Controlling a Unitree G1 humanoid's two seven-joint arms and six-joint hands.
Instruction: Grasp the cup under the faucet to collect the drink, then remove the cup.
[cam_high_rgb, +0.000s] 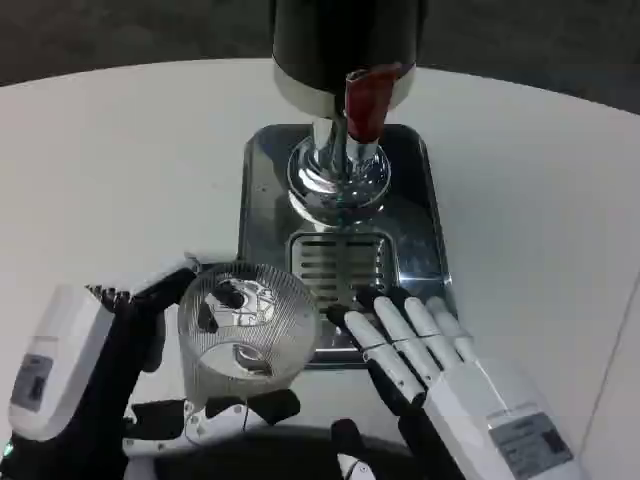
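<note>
A clear ribbed cup (247, 330) is held upright by my left hand (90, 380), whose dark fingers wrap its left side and underside. The cup is at the front left of the steel drip tray (415, 215), off to the left of the slotted grate (338, 265). The dispenser stands at the back of the tray, with its chrome faucet (340, 175) and red lever (366, 100) above the grate. My right hand (420, 345) is raised with fingers stretched out, fingertips hovering over the tray's front right area, just right of the cup and holding nothing.
The black dispenser body (345, 40) rises at the top centre. The white round table (120, 170) spreads out on both sides of the tray; its far edge curves along the top of the picture.
</note>
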